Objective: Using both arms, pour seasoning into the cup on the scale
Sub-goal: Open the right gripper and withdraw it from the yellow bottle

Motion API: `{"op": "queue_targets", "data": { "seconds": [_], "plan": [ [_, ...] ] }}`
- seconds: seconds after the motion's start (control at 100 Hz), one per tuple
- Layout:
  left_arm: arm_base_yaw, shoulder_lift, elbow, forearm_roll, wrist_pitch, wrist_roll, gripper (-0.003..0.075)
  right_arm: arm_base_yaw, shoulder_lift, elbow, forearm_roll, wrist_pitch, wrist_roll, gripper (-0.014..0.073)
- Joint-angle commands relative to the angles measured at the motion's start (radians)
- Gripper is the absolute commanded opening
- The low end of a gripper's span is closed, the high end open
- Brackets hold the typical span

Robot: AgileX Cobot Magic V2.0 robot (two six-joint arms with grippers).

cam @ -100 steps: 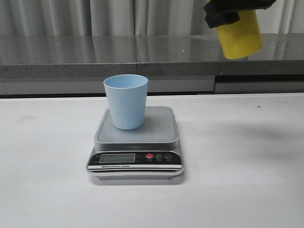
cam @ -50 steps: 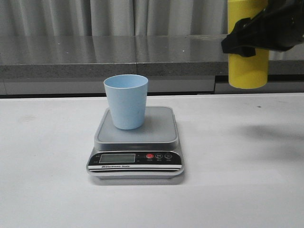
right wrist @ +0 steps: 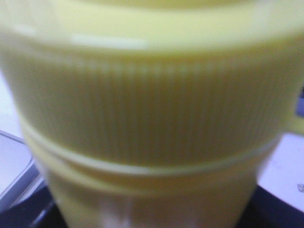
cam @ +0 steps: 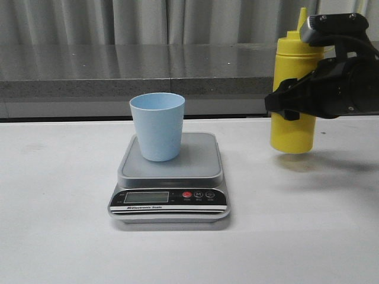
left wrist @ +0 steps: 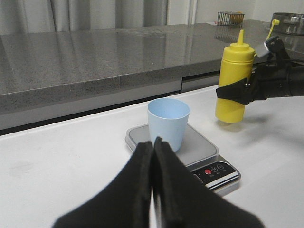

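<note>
The light blue cup point(cam: 157, 126) stands upright on the back left of the silver scale point(cam: 198, 164), mid-table. My right gripper point(cam: 294, 102) is shut on the yellow seasoning bottle point(cam: 292, 135) around its middle. It holds the bottle upright to the right of the scale, base just above the table. The bottle fills the right wrist view point(right wrist: 152, 109). My left gripper point(left wrist: 153, 143) is shut and empty, in front of the scale point(left wrist: 209, 160) and cup point(left wrist: 168, 121); it is out of the front view. The left wrist view also shows the bottle point(left wrist: 232, 107).
A grey stone counter point(cam: 118, 68) runs along the back of the white table, with curtains behind it. A wire basket point(left wrist: 230, 18) and a metal pot point(left wrist: 287, 21) sit on the counter at the far back.
My right gripper has brought the bottle down from high at the frame's top to just above the table, turning it upright. Cup and scale have not moved.
</note>
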State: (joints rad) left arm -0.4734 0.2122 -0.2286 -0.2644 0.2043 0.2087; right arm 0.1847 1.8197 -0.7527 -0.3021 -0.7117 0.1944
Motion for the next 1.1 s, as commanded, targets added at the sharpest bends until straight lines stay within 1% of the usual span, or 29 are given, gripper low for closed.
{"op": "queue_targets", "data": {
  "seconds": [0.0, 0.19, 0.26, 0.31, 0.38, 0.43, 0.45, 0.5, 0.57, 0.62, 0.67, 0.92, 1.09],
  "plan": [
    [-0.006, 0.008, -0.030, -0.008, -0.083, -0.008, -0.0020, -0.006, -0.015, -0.022, 0.010, -0.109, -0.013, -0.0060],
    [-0.006, 0.008, -0.030, -0.008, -0.083, -0.008, -0.0020, -0.007, 0.022, -0.022, 0.015, -0.117, -0.013, -0.0050],
    [-0.006, 0.008, -0.030, -0.008, -0.083, -0.008, -0.0020, -0.007, 0.027, -0.022, 0.015, -0.115, -0.013, -0.0029],
    [-0.006, 0.008, -0.030, -0.008, -0.083, -0.008, -0.0020, -0.007, 0.027, -0.022, 0.015, -0.114, -0.013, 0.0012],
    [-0.006, 0.008, -0.030, -0.008, -0.083, -0.008, -0.0020, -0.007, 0.027, -0.022, 0.015, -0.116, -0.013, 0.0122],
    [-0.006, 0.008, -0.030, -0.008, -0.083, -0.008, -0.0020, -0.007, 0.027, -0.022, 0.015, -0.116, -0.013, 0.0241],
    [-0.006, 0.008, -0.030, -0.008, -0.083, -0.008, -0.0020, -0.007, 0.027, -0.022, 0.015, -0.116, -0.013, 0.0273],
    [-0.006, 0.008, -0.030, -0.008, -0.083, -0.008, -0.0020, -0.007, 0.027, -0.022, 0.016, -0.116, -0.013, 0.0403],
    [-0.006, 0.008, -0.030, -0.008, -0.083, -0.008, -0.0020, -0.007, 0.027, -0.022, 0.022, -0.116, -0.013, 0.0541],
    [-0.006, 0.008, -0.030, -0.008, -0.083, -0.008, -0.0020, -0.007, 0.026, -0.022, 0.026, -0.116, -0.013, 0.0610],
    [-0.006, 0.008, -0.030, -0.008, -0.083, -0.008, -0.0020, -0.007, 0.026, -0.022, 0.033, -0.116, -0.013, 0.0652],
    [-0.006, 0.008, -0.030, -0.008, -0.083, -0.008, -0.0020, -0.007, 0.022, -0.021, 0.035, -0.116, -0.012, 0.0652],
    [-0.006, 0.008, -0.030, -0.008, -0.083, -0.008, -0.0020, -0.007, -0.020, 0.004, 0.051, -0.116, -0.012, 0.0652]
  ]
}}
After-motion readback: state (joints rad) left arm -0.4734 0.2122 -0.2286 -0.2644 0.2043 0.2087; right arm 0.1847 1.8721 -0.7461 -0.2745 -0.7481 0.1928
